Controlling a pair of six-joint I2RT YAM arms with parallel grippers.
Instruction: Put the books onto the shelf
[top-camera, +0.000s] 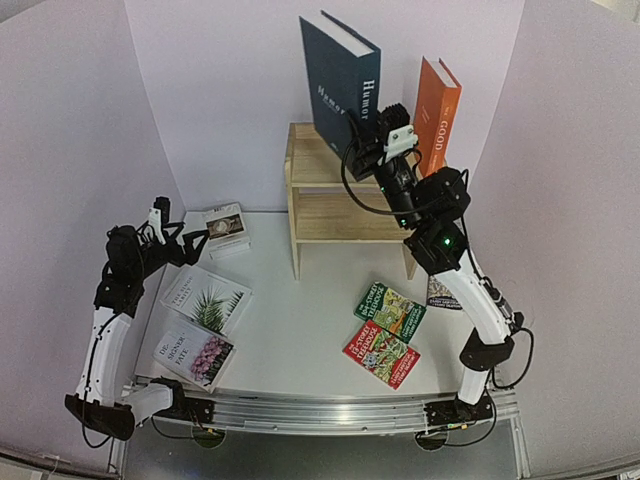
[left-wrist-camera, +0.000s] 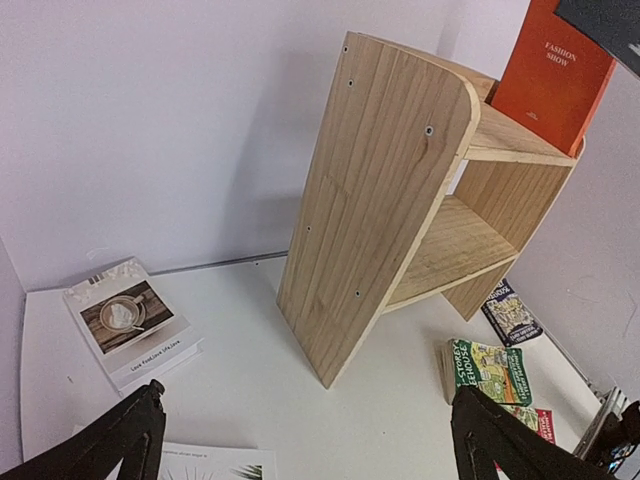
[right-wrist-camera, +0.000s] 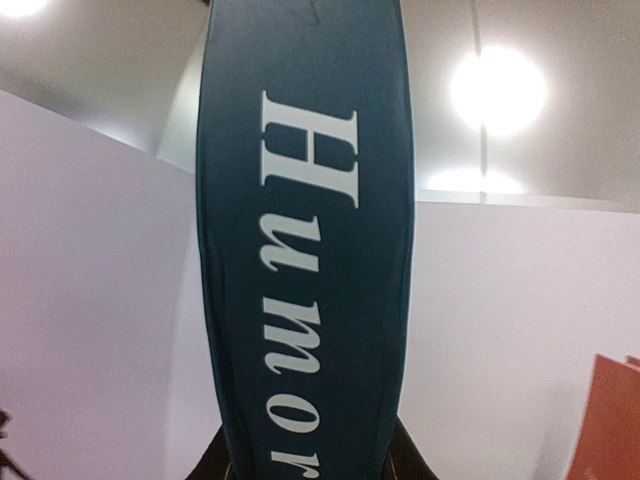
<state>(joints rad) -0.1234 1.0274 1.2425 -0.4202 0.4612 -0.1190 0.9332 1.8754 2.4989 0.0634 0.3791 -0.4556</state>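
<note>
One dark paperback (top-camera: 438, 295) lies half hidden behind the right arm (top-camera: 475, 305).

White table (top-camera: 300, 330): wooden shelf (top-camera: 345, 215) at the back. Left of shelf, three pale books (top-camera: 207, 300) flat; right of it, three paperbacks (top-camera: 389, 310).

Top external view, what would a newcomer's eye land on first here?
The big navy "Humor" book, held upright by the right tool over the top of the wooden shelf, dominates. Next to it an orange book stands on the shelf's top at the right end. Other books lie flat on the white table, where the left tool hangs open.
</note>
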